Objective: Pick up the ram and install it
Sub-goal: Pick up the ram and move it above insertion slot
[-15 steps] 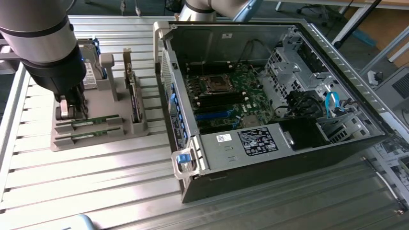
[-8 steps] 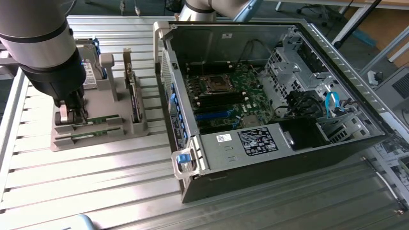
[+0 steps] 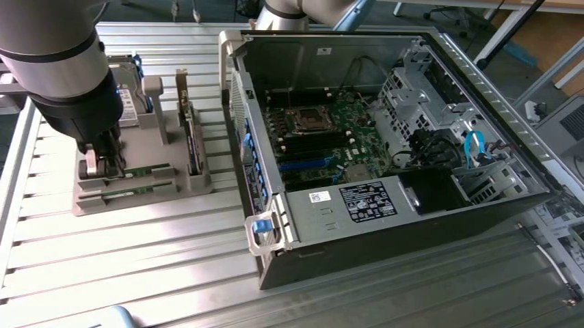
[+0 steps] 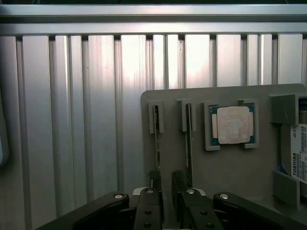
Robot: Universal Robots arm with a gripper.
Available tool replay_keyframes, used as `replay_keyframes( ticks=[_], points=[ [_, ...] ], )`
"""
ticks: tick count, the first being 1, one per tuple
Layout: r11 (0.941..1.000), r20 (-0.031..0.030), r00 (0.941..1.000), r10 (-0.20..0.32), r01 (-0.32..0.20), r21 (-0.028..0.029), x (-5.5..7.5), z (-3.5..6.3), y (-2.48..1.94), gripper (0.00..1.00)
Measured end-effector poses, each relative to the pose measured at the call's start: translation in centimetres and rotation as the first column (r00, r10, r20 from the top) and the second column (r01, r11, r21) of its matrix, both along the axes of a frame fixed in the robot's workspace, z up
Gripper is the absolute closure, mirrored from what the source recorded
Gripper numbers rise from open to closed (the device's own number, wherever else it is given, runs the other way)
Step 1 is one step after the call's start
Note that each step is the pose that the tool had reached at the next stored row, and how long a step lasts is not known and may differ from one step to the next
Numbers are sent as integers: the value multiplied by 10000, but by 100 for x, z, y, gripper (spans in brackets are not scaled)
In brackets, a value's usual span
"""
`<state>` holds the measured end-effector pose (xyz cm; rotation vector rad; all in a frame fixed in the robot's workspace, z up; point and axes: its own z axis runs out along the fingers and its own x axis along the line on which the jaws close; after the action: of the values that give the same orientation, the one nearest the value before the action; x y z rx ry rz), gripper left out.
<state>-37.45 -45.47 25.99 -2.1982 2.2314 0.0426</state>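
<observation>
Two green ram sticks stand on edge in slots of a grey holder at the exterior view's left. In the wrist view they appear as thin edges. My gripper hangs low over one end of the sticks. Its black fingers stand apart in the wrist view. The gripper is open, with only bare holder in the gap. One finger lines up with the end of one stick; the other stick runs just outside the second finger.
The holder also carries a square silver CPU, a hard drive and an upright expansion card. An open computer case lies at the exterior view's right, its motherboard showing dark memory slots. Ribbed metal table all around.
</observation>
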Motion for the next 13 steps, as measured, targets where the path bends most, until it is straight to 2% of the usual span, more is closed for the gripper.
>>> replay_keyframes(
  ticks=[13],
  points=[
    [10000, 7, 10000, -1, 1, -1, 0, -115, -9, 76]
  ],
)
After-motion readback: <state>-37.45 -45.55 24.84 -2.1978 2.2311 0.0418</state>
